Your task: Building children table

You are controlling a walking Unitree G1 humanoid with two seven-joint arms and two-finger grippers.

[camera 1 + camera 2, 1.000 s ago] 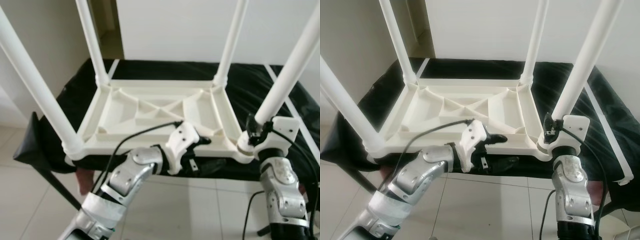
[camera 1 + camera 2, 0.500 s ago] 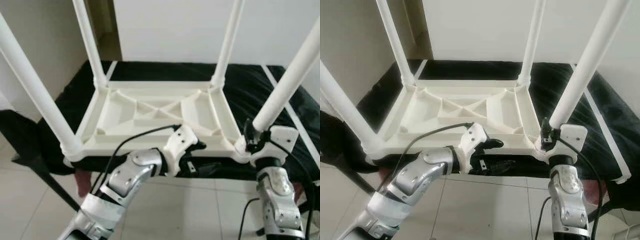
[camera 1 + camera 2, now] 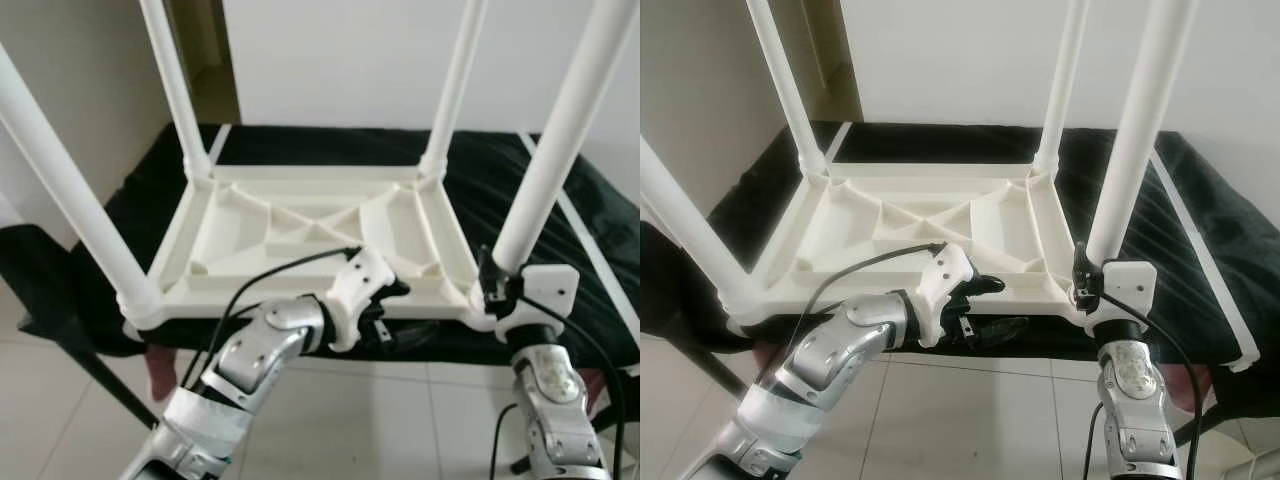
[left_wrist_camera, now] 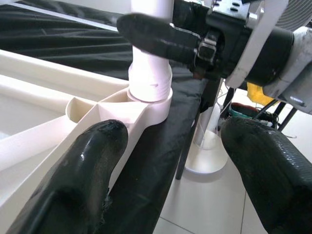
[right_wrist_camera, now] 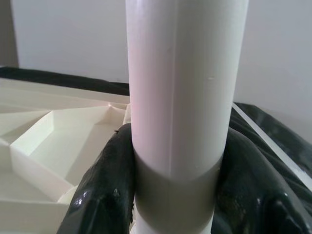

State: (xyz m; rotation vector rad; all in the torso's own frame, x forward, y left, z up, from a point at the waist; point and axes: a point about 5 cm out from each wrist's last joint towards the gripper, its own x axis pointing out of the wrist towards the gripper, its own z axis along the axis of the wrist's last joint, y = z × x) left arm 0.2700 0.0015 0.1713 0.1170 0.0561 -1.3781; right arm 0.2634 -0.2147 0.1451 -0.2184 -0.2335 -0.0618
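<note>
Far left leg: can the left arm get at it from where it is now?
Probably not without moving. The left gripper sits open at the near rim of the tabletop, close to the right gripper shut on the near right leg. The far left leg stands across the whole tabletop.

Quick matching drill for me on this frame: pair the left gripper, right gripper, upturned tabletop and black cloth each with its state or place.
1. left gripper
2. right gripper
3. upturned tabletop
4. black cloth

a. spread beneath the white plastic table
b. fingers open astride the tabletop's near edge
c. ribbed underside up, four legs pointing up
d. fingers shut on the near right leg

Pairs: 1-b, 2-d, 3-c, 4-a
</note>
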